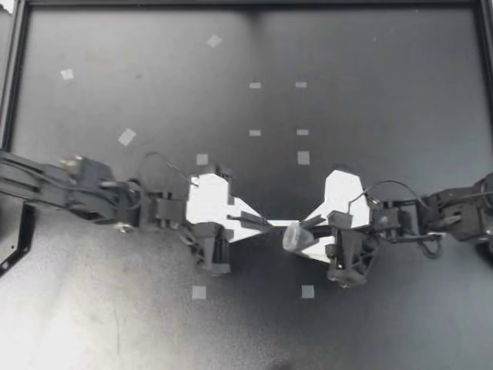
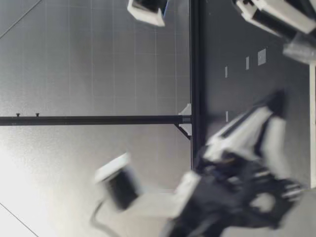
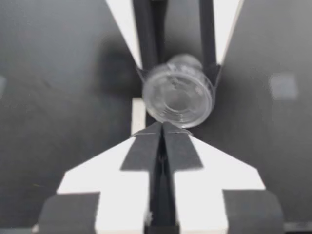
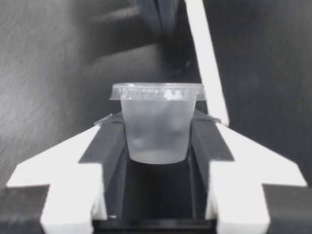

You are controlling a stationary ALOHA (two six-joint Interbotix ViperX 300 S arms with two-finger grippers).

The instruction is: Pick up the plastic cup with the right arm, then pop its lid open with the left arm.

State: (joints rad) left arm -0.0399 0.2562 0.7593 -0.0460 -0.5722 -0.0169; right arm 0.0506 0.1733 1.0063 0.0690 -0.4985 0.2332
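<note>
L pincer (image 1: 259, 223) closed; R pincer (image 1: 302, 233) clamped

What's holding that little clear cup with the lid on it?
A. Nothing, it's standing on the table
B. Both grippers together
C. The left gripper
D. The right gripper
D: the right gripper has one finger pressed on each side of the clear lidded cup, while the left gripper has its fingers closed together with nothing between them.
</note>
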